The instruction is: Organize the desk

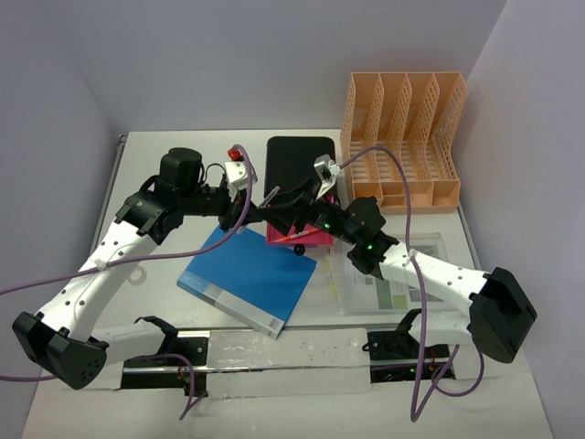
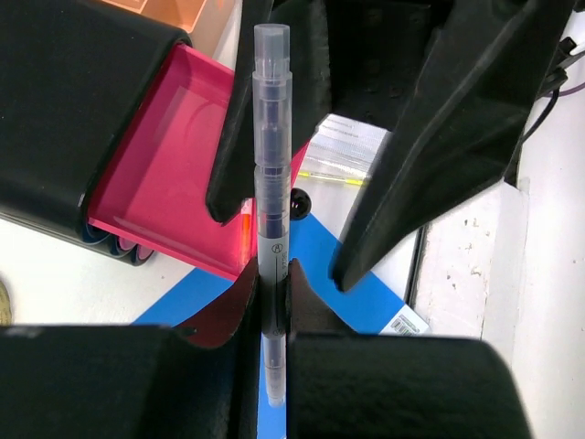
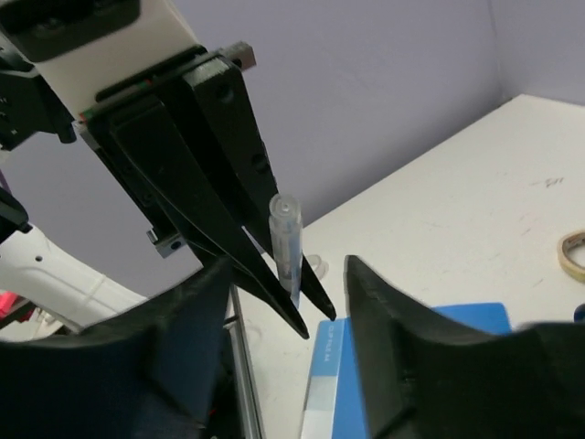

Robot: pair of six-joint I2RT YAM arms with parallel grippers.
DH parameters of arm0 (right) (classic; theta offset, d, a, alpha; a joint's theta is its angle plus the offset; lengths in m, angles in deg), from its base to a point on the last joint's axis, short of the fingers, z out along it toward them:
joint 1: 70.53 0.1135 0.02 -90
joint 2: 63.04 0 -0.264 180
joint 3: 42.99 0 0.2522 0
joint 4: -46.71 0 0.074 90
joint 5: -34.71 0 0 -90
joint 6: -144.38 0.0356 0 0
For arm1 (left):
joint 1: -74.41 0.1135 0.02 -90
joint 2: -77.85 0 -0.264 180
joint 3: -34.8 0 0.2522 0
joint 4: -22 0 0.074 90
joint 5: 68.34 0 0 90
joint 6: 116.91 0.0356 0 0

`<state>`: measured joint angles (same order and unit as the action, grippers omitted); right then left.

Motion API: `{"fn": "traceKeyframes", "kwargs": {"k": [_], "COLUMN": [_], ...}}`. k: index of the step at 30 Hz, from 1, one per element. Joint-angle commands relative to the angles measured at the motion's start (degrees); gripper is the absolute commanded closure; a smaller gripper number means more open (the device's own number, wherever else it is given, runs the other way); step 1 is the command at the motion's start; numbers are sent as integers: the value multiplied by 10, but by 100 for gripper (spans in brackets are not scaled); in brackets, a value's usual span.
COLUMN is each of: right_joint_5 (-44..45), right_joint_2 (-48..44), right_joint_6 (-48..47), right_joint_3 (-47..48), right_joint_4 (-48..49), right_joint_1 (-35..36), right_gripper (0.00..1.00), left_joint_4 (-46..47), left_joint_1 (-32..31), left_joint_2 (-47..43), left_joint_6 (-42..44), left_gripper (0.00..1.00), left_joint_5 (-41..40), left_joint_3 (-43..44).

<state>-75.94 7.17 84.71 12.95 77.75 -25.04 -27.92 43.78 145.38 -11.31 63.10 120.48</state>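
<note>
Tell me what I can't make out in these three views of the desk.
Pen, lower part: right wrist view, behind the left claw.
Pink drawer, back part: left wrist view, under the black box.
Tape roll: right wrist view, cut off by the right edge.
Printed sheet: top view, text too small, partly under the right arm.
</note>
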Motion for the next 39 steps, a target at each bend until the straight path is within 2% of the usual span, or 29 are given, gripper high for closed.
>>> {"fn": "traceKeyframes", "kwargs": {"k": [1,8,12,18,22,34,37,39], "right_joint_5": [-5,29,42,113,117,102,89,84], "right_joint_2": [-26,-67,-79,-70,-56,-36,-31,-19], "right_joint_6": [-15,-51,-69,-62,-53,-41,-35,-25], "right_joint_3": [28,32,48,62,72,78,66,55], "right_joint_4": [-23,-58,-77,-92,-87,-72,-62,-53], "right_joint_1": [0,0,0,0,0,0,0,3], "right_gripper": [33,27,28,29,32,78,100,100], "left_joint_4": [24,20,18,15,14,9,15,25], "left_joint_1": [0,-1,0,0,-1,-1,-2,-2], "left_joint_2": [-10,-12,-13,-12,-12,-12,-14,-14], "left_joint_6": [-8,-4,-3,1,2,6,0,-10], "left_gripper": [100,100,100,100,100,100,100,100], "left_joint_5": [-3,-1,1,2,4,1,-11,-32], "left_joint_3": [6,2,2,3,4,7,6,9]}}
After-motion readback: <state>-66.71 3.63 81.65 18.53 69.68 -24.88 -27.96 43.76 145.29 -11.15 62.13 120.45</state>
